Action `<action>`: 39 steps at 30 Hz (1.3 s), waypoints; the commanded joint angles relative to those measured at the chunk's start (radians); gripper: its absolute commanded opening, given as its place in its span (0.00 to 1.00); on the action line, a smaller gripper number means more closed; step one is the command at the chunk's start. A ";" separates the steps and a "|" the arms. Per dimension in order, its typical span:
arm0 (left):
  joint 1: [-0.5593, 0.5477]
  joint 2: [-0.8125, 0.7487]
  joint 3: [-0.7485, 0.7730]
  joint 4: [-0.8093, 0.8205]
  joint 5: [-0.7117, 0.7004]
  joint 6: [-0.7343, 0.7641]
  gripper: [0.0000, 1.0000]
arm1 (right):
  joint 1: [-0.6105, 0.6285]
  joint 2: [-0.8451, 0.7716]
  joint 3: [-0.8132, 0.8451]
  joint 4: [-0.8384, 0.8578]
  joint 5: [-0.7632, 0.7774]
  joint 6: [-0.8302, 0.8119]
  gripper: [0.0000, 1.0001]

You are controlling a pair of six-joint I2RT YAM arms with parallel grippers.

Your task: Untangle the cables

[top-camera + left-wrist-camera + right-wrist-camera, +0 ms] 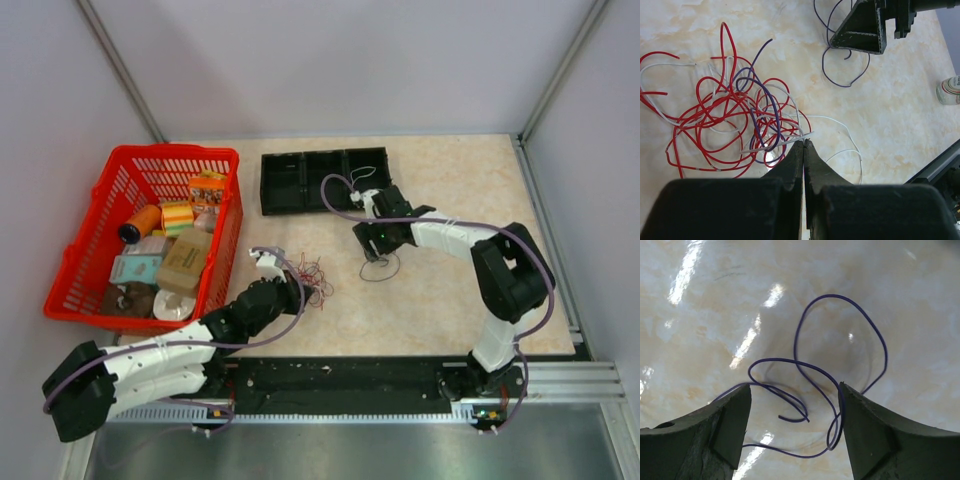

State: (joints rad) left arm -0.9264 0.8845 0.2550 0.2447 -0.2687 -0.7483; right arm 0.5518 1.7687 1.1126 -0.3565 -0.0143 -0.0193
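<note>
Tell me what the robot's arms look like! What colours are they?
Both arms, the left arm and right arm, have white tubes joined by chunky black joints. A thin lilac cable loops along each one. The left gripper and right gripper have black, wedge-shaped fingers.

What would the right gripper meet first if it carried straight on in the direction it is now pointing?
Most likely the loose purple cable coiled under the right gripper, then the table beneath it; depth is unclear.
</note>
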 commanded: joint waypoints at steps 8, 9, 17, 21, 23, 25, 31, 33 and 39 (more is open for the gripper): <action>0.001 -0.042 -0.033 0.074 0.009 0.015 0.00 | 0.040 0.089 0.047 -0.082 -0.003 -0.065 0.69; 0.001 -0.042 -0.033 0.074 0.006 0.015 0.00 | 0.040 0.089 0.038 -0.081 -0.007 -0.048 0.65; 0.001 -0.039 -0.030 0.074 0.011 0.017 0.00 | 0.059 0.046 -0.016 -0.059 0.080 0.042 0.00; 0.001 -0.033 -0.026 0.074 0.011 0.015 0.00 | 0.063 -0.040 0.016 -0.030 0.094 0.084 0.00; 0.000 -0.036 -0.026 0.070 0.010 0.015 0.00 | 0.063 -0.093 0.029 0.005 0.091 0.126 0.00; 0.001 -0.044 -0.031 0.071 0.010 0.014 0.00 | 0.063 -0.153 0.039 0.066 0.073 0.186 0.00; 0.000 -0.067 -0.046 0.082 0.006 0.006 0.00 | 0.103 -0.224 0.125 0.220 0.085 0.262 0.00; 0.000 -0.073 -0.053 0.084 0.005 0.004 0.00 | 0.109 -0.181 0.197 0.266 0.064 0.266 0.00; 0.001 -0.087 -0.060 0.082 0.005 0.003 0.00 | 0.145 0.145 0.599 0.347 0.102 0.207 0.00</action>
State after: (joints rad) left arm -0.9276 0.8192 0.2035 0.2703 -0.2657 -0.7486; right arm 0.6685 1.6978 1.4498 -0.1223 0.0582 0.2115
